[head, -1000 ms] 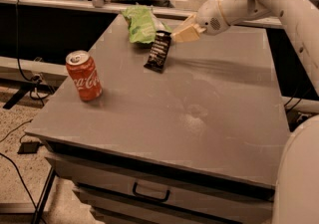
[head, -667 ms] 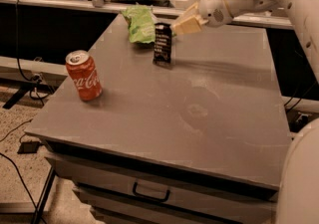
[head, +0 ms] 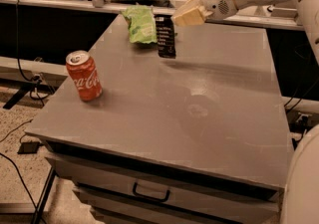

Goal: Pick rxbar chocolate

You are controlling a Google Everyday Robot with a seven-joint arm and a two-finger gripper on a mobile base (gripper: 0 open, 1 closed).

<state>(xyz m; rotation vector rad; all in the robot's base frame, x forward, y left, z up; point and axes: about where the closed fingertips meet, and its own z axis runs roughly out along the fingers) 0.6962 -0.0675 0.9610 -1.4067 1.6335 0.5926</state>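
Hanging upright because the gripper (head: pixel 175 18), over the far end of the table (head: pixel 224 93), clamps only its top edge, the snack bar (head: pixel 165 39) dangles just below.

Red aluminium soda can (head: pixel 84 75), left side of the grey table: white "Coca-Cola" script down its side, the only readable brand. Flat black rectangular rxbar chocolate wrapper (head: pixel 165 39), upright at the far edge: stacked lines of small white print, too small to read. Cream two-finger gripper (head: pixel 176 18), far edge, clamped on that wrapper's top right corner: no marking. Crumpled green chip bag (head: pixel 141 25) just left of it: print not legible.
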